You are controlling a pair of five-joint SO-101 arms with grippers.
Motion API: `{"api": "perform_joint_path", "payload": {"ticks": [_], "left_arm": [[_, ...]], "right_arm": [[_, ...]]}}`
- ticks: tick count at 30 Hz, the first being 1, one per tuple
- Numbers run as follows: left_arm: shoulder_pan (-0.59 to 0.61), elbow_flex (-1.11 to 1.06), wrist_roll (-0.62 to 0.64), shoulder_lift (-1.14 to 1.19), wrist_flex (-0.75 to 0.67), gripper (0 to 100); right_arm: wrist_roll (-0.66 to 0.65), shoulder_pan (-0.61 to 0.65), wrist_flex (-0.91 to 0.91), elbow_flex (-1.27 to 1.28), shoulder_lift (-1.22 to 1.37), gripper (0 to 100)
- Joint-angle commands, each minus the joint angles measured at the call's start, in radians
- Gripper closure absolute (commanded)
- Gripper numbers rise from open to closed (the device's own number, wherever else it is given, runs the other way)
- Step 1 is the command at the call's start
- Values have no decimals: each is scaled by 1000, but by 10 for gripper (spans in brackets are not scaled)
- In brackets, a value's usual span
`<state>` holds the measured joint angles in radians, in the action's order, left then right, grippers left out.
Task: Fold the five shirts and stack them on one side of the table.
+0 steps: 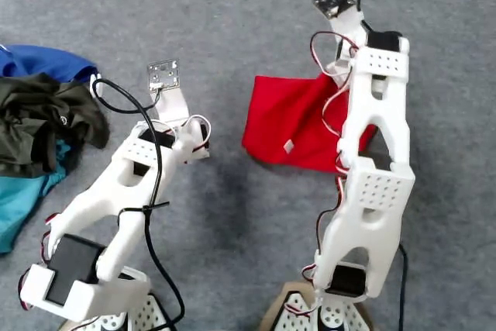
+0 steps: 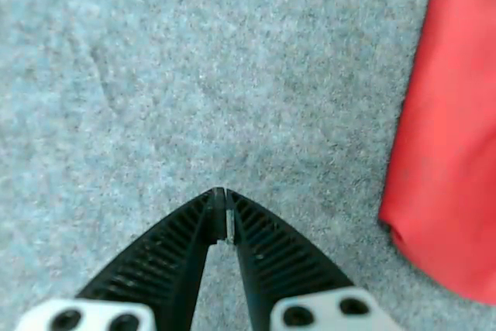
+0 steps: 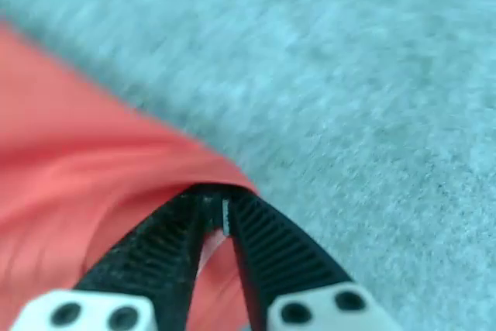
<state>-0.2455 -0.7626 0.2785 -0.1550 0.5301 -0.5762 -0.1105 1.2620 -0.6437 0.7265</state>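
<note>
A red shirt lies folded on the grey table near the middle right, partly under the right arm. My right gripper is shut on a raised fold at the red shirt's edge. My left gripper is shut with nothing in it, just above bare table to the left of the red shirt. At the table's left edge lies a crumpled pile: a blue shirt, a dark olive shirt and a teal shirt.
Grey felt covers the table, and its far edge runs along the top of the high view. A black cable loops over the left arm. Both arm bases stand at the near edge.
</note>
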Motion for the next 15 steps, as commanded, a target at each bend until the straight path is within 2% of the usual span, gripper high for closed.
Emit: {"api": "perform_joint_path", "payload": {"ticks": [1,10,15], "left_arm": [[0,3,-23,-44,-15,980],[0,2,-23,-44,-8,980],[2,0,-23,-44,-8,980]], "right_arm": [[-44,30,175,-107,-97,993],[-84,-2,526,-354,-131,993],[-144,42,520,-62,-182,993]]}}
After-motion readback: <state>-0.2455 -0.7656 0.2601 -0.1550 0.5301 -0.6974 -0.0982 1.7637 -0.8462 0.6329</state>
